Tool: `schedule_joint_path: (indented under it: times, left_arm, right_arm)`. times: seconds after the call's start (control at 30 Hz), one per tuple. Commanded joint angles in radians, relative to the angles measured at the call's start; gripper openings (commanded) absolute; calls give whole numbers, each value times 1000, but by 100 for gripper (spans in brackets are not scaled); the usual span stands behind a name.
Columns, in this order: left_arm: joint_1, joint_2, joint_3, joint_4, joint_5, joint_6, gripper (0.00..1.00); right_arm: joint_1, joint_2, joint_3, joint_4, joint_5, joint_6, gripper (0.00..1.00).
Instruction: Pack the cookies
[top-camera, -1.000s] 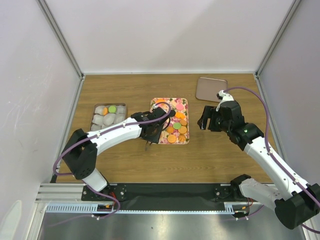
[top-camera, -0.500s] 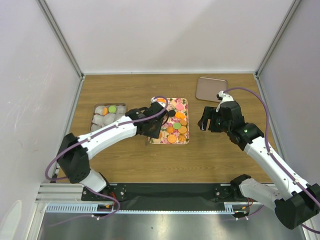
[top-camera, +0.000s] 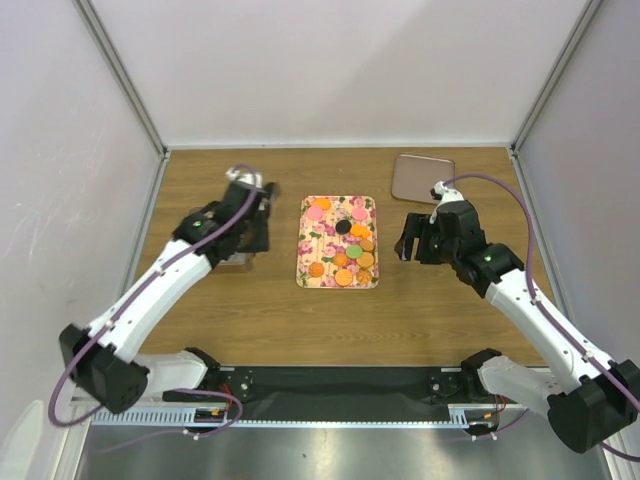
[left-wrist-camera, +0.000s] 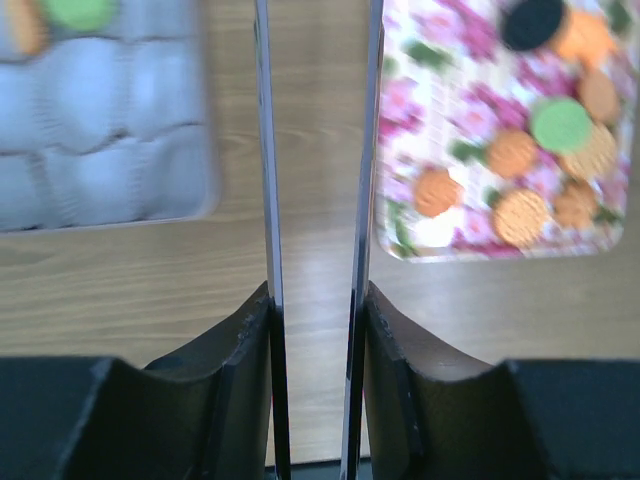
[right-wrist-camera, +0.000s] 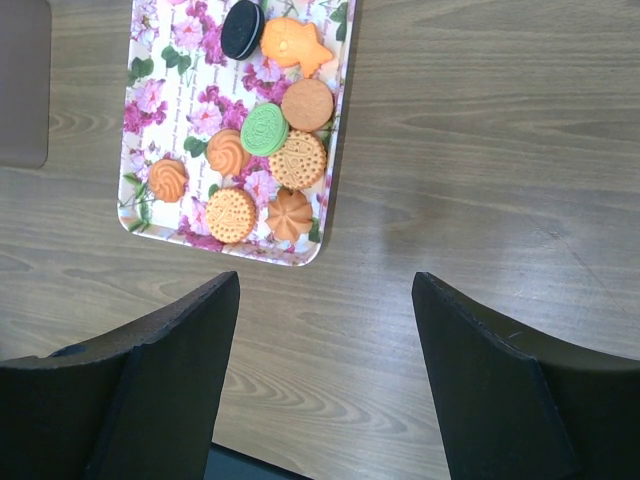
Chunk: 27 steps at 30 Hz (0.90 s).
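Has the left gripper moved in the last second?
Yes. In the top view the left gripper has swung left, off the floral tray's left edge; a strip of table now shows between them.

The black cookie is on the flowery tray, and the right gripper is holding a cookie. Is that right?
Not quite. The black cookie is on the flowery tray, but the right gripper holds nothing. Its fingers stand wide apart and empty. The right wrist view shows it.
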<state>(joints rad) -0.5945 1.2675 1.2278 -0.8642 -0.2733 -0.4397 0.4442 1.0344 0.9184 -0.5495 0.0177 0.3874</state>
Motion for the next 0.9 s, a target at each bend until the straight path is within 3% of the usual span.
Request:
schedule_joint_path:
  times: [0.0,0.1,0.23,0.5,0.87]
  left_arm:
    - [108,-89,-66,17,26,48,38]
    - [234,-118,-109,36,83,71,38]
    - [317,-114,-139,67,154,90,38]
    - [400,-54,-169,116,230,102,39]
    - [423,-3,-188,149,238,101,39]
  right_arm:
    - [13,13,51,16,-7,-10,76]
    - [19,19,56,20,-5,-9,76]
    - [37,29,53,29,-5,2,76]
    - [56,32,48,31,8,7,76]
    - [57,32,40,33,14,5,76]
